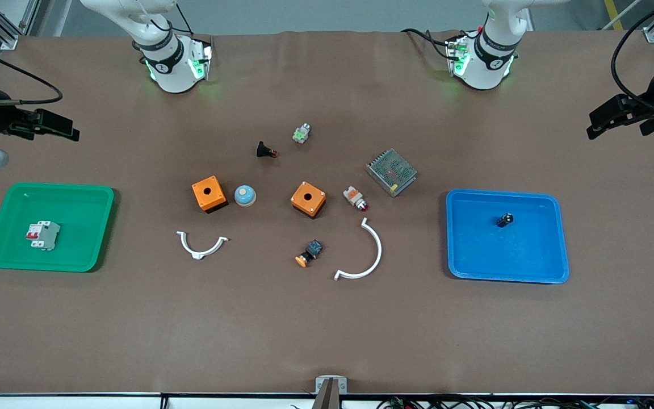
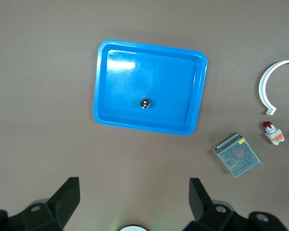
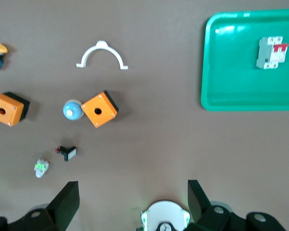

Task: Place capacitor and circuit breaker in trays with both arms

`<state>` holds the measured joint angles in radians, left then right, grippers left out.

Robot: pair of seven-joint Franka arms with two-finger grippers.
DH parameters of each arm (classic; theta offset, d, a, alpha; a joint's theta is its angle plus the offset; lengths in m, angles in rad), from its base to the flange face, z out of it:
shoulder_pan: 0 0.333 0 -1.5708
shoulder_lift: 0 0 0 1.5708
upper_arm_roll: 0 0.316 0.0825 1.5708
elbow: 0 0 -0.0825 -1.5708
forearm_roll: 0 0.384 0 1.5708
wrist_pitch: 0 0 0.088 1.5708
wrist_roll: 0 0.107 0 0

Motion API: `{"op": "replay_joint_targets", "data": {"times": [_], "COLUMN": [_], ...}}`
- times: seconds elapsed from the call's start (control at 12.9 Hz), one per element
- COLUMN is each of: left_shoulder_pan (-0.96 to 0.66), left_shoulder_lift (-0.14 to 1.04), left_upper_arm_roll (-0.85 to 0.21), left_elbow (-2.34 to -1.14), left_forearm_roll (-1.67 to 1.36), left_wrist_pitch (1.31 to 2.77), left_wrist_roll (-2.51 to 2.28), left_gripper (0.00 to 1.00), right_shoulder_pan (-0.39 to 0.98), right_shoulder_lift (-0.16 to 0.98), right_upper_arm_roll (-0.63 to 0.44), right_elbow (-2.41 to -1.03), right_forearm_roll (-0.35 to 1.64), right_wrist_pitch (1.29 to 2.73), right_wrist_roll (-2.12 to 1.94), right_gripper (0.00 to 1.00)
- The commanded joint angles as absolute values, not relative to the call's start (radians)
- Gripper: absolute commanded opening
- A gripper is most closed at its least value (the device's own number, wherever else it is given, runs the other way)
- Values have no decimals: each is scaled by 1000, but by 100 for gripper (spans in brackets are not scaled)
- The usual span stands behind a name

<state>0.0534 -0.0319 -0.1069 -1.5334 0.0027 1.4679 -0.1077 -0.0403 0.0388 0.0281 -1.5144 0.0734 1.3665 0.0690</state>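
Both hands raised at the ends of the surface (image 1: 327,329), the left arm nearly still, the right arm still moving. Left hand (image 2: 135,199) up over bare surface at the left arm's end, fingers (image 2: 67,197) spread wide, pinching nothing. Below it, a blue tray (image 2: 102,86) with the capacitor (image 2: 145,103) lying alone near the tray's middle, well apart from the fingers. Same capacitor (image 1: 504,219) seen in the front view inside the blue tray (image 1: 554,267). Right hand (image 3: 134,199) up over bare surface at the right arm's end, fingers (image 3: 67,199) also spread, gripping nothing. Below it, a green tray (image 3: 209,72) with the circuit breaker (image 3: 269,52) resting inside, red toggle showing, well apart from that hand. Front view: circuit breaker (image 1: 42,235) in the green tray (image 1: 100,227). Between the two trays, clutter on the surface: two orange boxes (image 1: 209,193) (image 1: 308,199), blue-white dome (image 1: 244,195) just beside the first box, black button with red tip (image 1: 264,150), small green-lit part (image 1: 301,133), metal mesh module (image 1: 391,171), white-orange lamp (image 1: 355,198), blue-black switch with orange cap (image 1: 309,253), two white curved clips (image 1: 201,245) (image 1: 364,255). Left hand in front view (image 1: 611,116) and right hand (image 1: 49,126) both at the frame edges, clear of all parts.
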Motion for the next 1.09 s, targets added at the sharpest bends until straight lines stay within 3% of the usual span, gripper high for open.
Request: {"op": "replay_joint_targets", "data": {"times": [0.0,1.01], "left_shoulder_pan": [64,74], "left_shoulder_lift": [-48,-41], "left_upper_arm_roll": [-126,-138], "left_elbow": [-1551,-1526], "left_forearm_roll": [5,41], "left_wrist_pitch": [1476,1485], "left_wrist_roll": [-94,-86], "left_gripper": [100,100], "right_shoulder_pan": [-43,-61], "right_shoulder_lift": [20,51], "right_upper_arm_roll": [15,11], "right_elbow": [-1536,-1482], "right_forearm_roll": [66,43], "right_wrist_pitch": [1426,1529], "right_wrist_roll": [74,74], "right_gripper": [99,100]}}
